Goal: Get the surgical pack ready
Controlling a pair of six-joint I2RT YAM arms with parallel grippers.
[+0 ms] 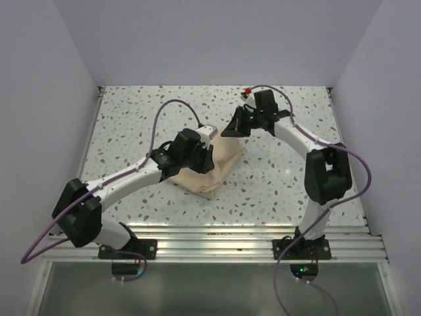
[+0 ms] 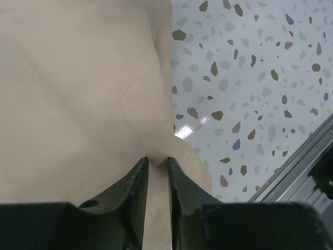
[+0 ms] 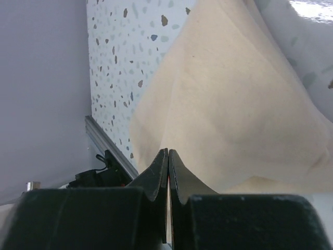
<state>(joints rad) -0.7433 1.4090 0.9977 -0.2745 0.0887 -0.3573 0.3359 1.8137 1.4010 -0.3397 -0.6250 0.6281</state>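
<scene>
Above the tan cloth, your right gripper is fully closed but empty; your left gripper clamps 1 fold between narrowly parted jaws.

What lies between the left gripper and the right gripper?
The tan cloth fills that stretch, as the top view shows; the left gripper is on it and the right gripper hovers over it, empty.

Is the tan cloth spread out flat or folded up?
Folded up. From above, the cloth is a lumpy bundle, not a flat square, and nothing inside it shows.
</scene>
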